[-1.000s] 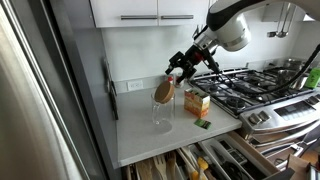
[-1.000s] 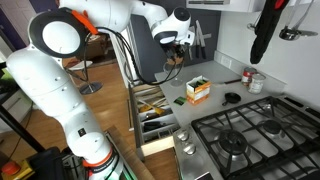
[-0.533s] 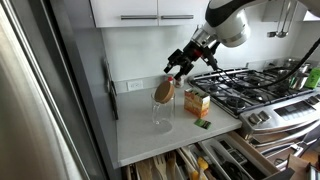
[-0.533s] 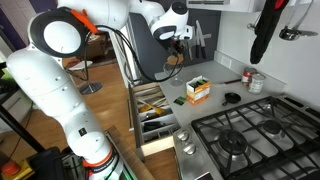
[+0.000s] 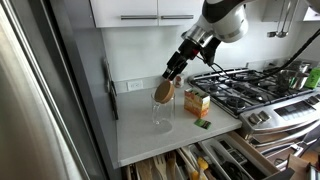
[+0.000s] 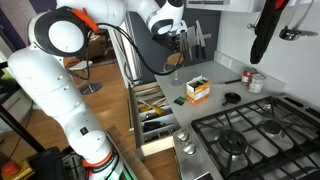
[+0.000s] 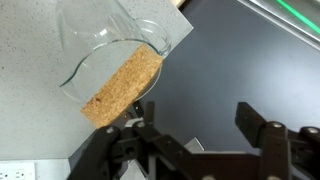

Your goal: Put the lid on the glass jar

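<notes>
The glass jar (image 5: 162, 118) is sitting on the grey table (image 5: 140, 138), and the lid (image 5: 163, 90) is leaning tilted across its mouth, not lying flat. Just above it the tool (image 5: 170, 74) is hovering with its jaws spread wide, gripping nothing, though one finger might be brushing the lid's edge. The yellow-orange box (image 5: 196, 102) is standing to the jar's right.

A yellow-orange box (image 5: 197, 102) stands on the gray counter (image 5: 140, 140). A small dark green thing (image 5: 203, 123) lies just beside the box. A gas stove (image 5: 255, 90) sits next to the counter. Below the counter, a drawer (image 5: 195, 162) is pulled open. White cupboards (image 5: 140, 12) hang above.
</notes>
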Action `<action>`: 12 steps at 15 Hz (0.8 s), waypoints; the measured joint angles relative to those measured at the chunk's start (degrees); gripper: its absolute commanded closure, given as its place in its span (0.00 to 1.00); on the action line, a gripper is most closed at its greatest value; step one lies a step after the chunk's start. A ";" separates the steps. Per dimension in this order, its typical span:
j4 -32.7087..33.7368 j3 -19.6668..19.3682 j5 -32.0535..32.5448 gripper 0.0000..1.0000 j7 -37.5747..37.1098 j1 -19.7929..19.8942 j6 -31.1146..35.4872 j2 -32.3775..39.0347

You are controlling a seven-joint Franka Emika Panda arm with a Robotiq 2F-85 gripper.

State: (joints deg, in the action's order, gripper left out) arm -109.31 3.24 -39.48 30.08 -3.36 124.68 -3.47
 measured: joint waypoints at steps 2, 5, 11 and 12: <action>0.47 0.02 1.40 0.64 3.02 -0.32 0.05 0.52; 1.17 0.01 3.20 0.86 6.57 -0.42 0.61 1.59; 1.43 -0.24 6.91 1.00 9.53 -0.12 6.56 2.53; 1.43 -0.31 7.41 1.00 9.53 -0.07 7.05 2.58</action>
State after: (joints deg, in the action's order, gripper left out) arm -107.88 2.93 -32.07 39.61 -3.43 131.73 -0.89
